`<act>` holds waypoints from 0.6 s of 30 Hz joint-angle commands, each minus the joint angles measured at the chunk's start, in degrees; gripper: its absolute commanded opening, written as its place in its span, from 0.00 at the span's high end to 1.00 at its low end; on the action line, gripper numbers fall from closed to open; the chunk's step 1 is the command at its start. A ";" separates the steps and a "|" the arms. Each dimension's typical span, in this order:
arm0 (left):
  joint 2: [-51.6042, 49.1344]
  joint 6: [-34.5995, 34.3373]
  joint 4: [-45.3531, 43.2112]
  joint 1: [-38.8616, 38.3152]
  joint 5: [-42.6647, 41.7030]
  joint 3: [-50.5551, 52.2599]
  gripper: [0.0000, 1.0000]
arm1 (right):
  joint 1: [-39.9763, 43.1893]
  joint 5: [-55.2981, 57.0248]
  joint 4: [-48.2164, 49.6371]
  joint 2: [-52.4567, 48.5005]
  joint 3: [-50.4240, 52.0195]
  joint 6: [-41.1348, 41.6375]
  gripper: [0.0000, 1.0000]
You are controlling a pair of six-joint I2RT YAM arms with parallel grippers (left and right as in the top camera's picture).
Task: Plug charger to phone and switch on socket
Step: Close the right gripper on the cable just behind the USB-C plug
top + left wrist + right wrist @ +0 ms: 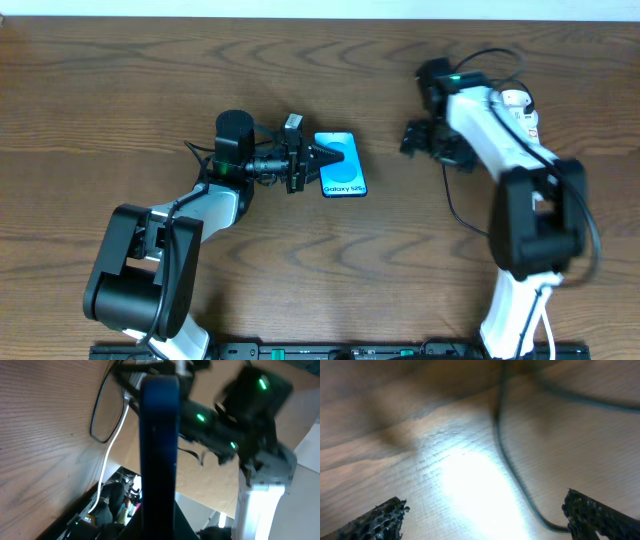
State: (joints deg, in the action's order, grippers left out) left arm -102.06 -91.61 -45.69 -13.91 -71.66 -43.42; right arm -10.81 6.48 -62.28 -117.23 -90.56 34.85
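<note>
The phone [343, 166], with its blue screen facing up in the overhead view, is held in the air above mid-table. My left gripper [318, 160] is shut on its left edge. In the left wrist view the phone [159, 435] appears edge-on as a dark blue slab rising from between the jaws of that gripper [159, 530]. My right gripper [420, 140] hovers open to the right of the phone. Its two fingertips [385, 520] stand wide apart over bare wood. The thin black charger [512, 465] cable runs between them toward the right one. The socket shows only as a white piece with red marks [518, 104] behind the right arm.
The charger cable [450, 195] trails down the table under the right arm. A white cord [107, 445] and a black cable loop lie on the wood in the left wrist view. Both arm bases stand at the table's near edge.
</note>
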 commanded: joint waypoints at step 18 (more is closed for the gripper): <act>0.79 6.99 -0.70 0.20 -0.74 -1.66 0.93 | 5.09 -9.05 31.52 8.13 25.81 -7.72 0.28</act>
State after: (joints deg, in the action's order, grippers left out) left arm -102.06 -86.70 -45.69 -13.91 -71.64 -43.42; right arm -5.58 -3.33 -32.40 -108.81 -66.28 27.79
